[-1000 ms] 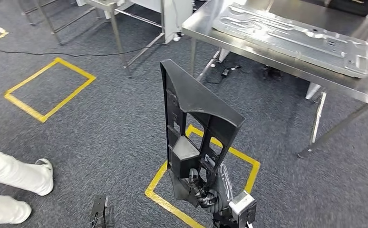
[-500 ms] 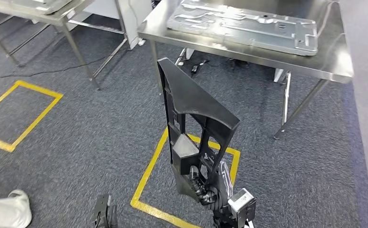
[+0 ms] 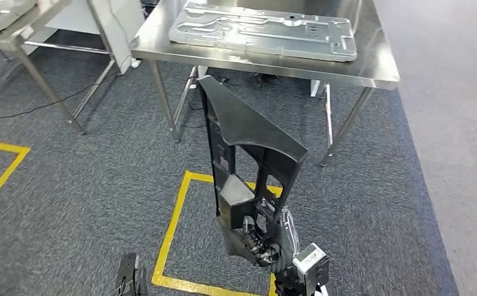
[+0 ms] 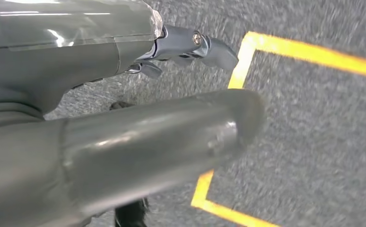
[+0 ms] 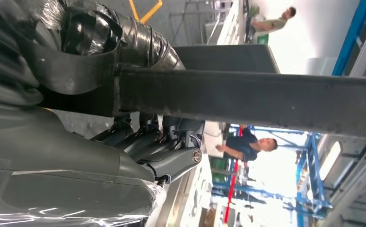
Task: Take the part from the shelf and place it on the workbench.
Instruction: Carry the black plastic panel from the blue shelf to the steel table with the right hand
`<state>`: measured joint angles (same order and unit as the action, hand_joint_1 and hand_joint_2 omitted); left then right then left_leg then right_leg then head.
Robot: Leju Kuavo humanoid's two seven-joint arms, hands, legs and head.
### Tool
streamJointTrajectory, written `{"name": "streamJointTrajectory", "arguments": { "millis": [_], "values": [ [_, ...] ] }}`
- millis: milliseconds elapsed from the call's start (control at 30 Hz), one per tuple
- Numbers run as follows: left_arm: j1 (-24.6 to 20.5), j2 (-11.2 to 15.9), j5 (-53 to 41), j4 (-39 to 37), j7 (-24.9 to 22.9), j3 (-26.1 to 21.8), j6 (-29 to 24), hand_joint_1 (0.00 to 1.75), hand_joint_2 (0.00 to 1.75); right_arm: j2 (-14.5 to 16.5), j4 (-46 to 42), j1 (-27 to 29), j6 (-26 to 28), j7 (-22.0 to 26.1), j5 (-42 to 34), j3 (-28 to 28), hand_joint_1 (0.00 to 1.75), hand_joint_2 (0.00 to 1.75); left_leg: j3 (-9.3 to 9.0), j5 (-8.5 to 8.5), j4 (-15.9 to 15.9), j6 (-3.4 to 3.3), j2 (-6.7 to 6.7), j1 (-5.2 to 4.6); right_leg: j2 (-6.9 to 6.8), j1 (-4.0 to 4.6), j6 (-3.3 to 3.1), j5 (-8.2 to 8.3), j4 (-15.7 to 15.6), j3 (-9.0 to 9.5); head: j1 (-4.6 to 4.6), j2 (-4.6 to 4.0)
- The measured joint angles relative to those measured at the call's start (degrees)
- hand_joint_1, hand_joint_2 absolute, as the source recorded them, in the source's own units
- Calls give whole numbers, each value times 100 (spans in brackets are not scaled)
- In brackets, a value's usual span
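The right hand [image 3: 267, 246] is largely hidden behind the foot of the part [image 3: 248, 160] in the head view, where only dark wrapped fingers and a pale wrist block show at the picture's lower edge. The right wrist view is turned and crowded: the part [image 5: 247, 97] crosses it as a dark bar, cut off at the far edge, and blocks much of what lies beyond, where two people stand blurred in the background. The left hand [image 4: 124, 118] fills its own wrist view out of focus; its thick thumb [image 4: 162, 127] runs straight out and the darker fingertips [image 4: 209, 47] lie well apart from it, with only carpet between them, so the hand is slack and holds nothing.

The right hand's fingers [image 5: 171, 142] are curled round the part's lower end, clamping it against the ribbed cover.

The part is a black, flat frame with cut-out openings. Its long axis stands nearly upright, tilted slightly, with the narrow tip uppermost and pointing toward the workbench [image 3: 378, 68]. It is held in the air in front of the workbench, its tip overlapping the bench's near edge as seen from the head. A grey metal panel [image 3: 267, 31] lies flat on the workbench. On the carpet below the part, nearer than the workbench, is a yellow taped square [image 3: 180, 216].
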<state>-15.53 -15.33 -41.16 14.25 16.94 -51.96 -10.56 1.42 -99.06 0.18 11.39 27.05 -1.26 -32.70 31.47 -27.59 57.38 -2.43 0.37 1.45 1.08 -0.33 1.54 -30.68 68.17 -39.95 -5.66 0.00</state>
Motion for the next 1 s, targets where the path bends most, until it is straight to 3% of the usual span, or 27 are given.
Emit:
{"name": "streamJointTrajectory", "arguments": {
  "millis": [67,100,167,233,267,333,400,467,533,567,600,633,700,733,767,833,900,967,1000],
  "values": [
    [23,19,58,0,-28,38,17,0,0,1,31,-15,0,-27,2,-8,175,175,-9,-23,3,1,163,-4,-76,-50,47,-140,541,-313,1,0],
    [28,25,87,0,-39,59,21,0,0,1,46,-16,0,-44,2,-10,175,175,-20,-39,4,11,240,-3,-96,-72,66,-62,547,-337,0,0],
    [28,30,139,0,-50,97,22,0,0,1,65,-29,0,-70,1,-15,175,175,-72,-84,5,52,364,-1,-212,-97,74,329,-69,-32,0,0],
    [24,38,192,1,-56,133,21,0,0,11,74,-68,20,-80,10,-28,175,175,-115,-142,6,124,451,-17,-368,-61,41,579,-765,346,2,0],
    [17,44,222,2,-58,156,22,0,0,20,81,-88,55,-84,35,-39,175,175,-133,-170,4,164,482,-26,-407,-37,12,597,-936,440,3,0],
    [0,52,300,4,-55,205,34,0,0,39,98,-111,153,-96,106,-58,175,175,-182,-216,-18,237,543,-34,-360,-1,-57,533,-975,455,5,0],
    [-6,59,370,14,-48,251,49,0,0,54,108,-131,226,-110,164,-75,175,175,-211,-279,35,304,469,-12,-291,-24,-145,487,-1021,515,5,1],
    [9,75,416,30,-50,290,56,0,0,81,113,-178,255,-127,203,-104,175,175,16,-480,513,332,215,8,-226,-44,-245,436,-1068,604,9,1],
    [54,101,445,37,-67,327,63,0,0,112,130,-227,289,-157,262,-153,175,175,522,-747,1359,326,37,5,-161,-8,-311,353,-1067,687,12,0],
    [85,114,458,37,-79,344,67,0,0,123,142,-241,314,-173,303,-180,175,175,751,-775,1669,321,13,2,-121,9,-323,306,-1065,746,11,0],
    [114,125,464,37,-90,357,67,0,0,131,151,-252,342,-188,346,-205,175,175,883,-664,1754,309,7,-2,-77,22,-324,253,-1064,820,11,0],
    [134,133,470,37,-103,370,68,0,0,137,157,-266,377,-205,392,-229,175,175,903,-427,1603,290,5,-8,-38,30,-315,195,-1063,908,12,0],
    [155,154,494,37,-128,398,67,0,0,148,162,-313,457,-255,491,-274,175,175,725,144,903,226,-12,-33,17,36,-287,56,-1065,1093,10,0],
    [158,163,507,37,-138,418,67,0,0,152,165,-346,506,-290,540,-290,175,175,595,284,570,194,-24,-54,40,41,-257,-11,-1063,1156,14,1],
    [158,172,517,37,-144,445,70,0,0,155,167,-381,547,-326,581,-299,175,175,496,312,357,160,-33,-78,57,38,-222,-63,-1074,1201,15,1],
    [155,185,535,39,-148,498,87,0,0,157,169,-457,616,-399,645,-305,175,175,357,173,167,94,-40,-105,79,34,-138,-81,-1052,1252,20,0],
    [154,193,552,42,-151,539,103,0,0,157,171,-541,659,-474,687,-306,175,175,196,93,54,24,-46,-80,56,27,-67,52,-787,1164,19,1],
    [163,204,559,43,-155,580,116,0,0,152,183,-615,687,-521,702,-306,175,175,-39,6,-68,-23,-48,-55,-3,11,-4,196,-214,786,15,1],
    [176,213,562,44,-155,602,127,0,0,147,198,-636,699,-529,697,-306,175,175,-157,-54,-121,-34,-47,-53,-33,-4,22,174,85,528,11,1]
  ]
}}
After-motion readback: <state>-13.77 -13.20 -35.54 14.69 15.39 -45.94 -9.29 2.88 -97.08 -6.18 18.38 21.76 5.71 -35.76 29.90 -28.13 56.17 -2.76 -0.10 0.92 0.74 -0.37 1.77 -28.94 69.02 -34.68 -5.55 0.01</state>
